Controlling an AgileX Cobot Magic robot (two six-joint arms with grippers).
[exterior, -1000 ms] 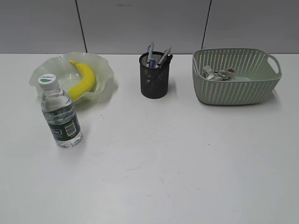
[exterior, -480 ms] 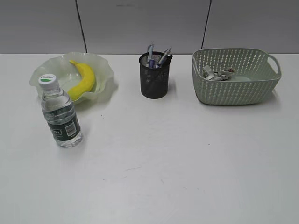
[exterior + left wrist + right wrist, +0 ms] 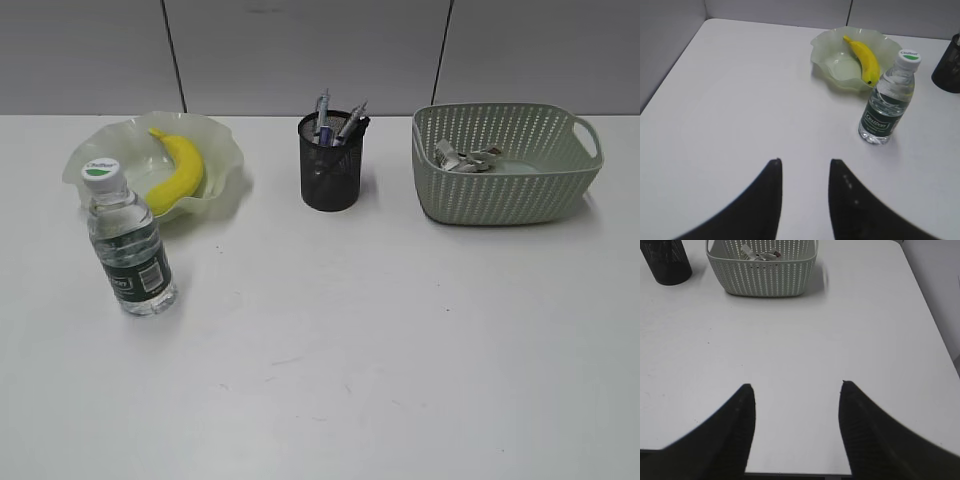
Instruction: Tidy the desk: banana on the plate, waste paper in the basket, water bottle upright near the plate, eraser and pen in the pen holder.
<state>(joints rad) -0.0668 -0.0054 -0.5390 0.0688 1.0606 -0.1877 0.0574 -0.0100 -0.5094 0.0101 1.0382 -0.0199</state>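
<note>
The left claw (image 3: pixel 804 162) hangs spread over bare bench (image 3: pixel 400 340), its two dark fingers apart and pinching nothing. Ahead of it and off to its right stands the water bottle (image 3: pixel 887 100), upright, white cap on top, dark green label facing the wrist camera. Just beyond the bottle sits the plate (image 3: pixel 832 50), with the banana (image 3: pixel 862 59) lying inside it.

The right claw (image 3: pixel 795 387) is also spread wide and empty above the bench. Well ahead of it, slightly to its left, rests the basket (image 3: pixel 765 272), and the waste paper (image 3: pixel 760 253) lies inside toward the left end. Farther to the left of the basket stands the pen holder (image 3: pixel 665 260).

From the exterior view the pen holder carries pens (image 3: pixel 335 120) standing up out of its rim, between plate and basket; whether an eraser is inside cannot be told.
</note>
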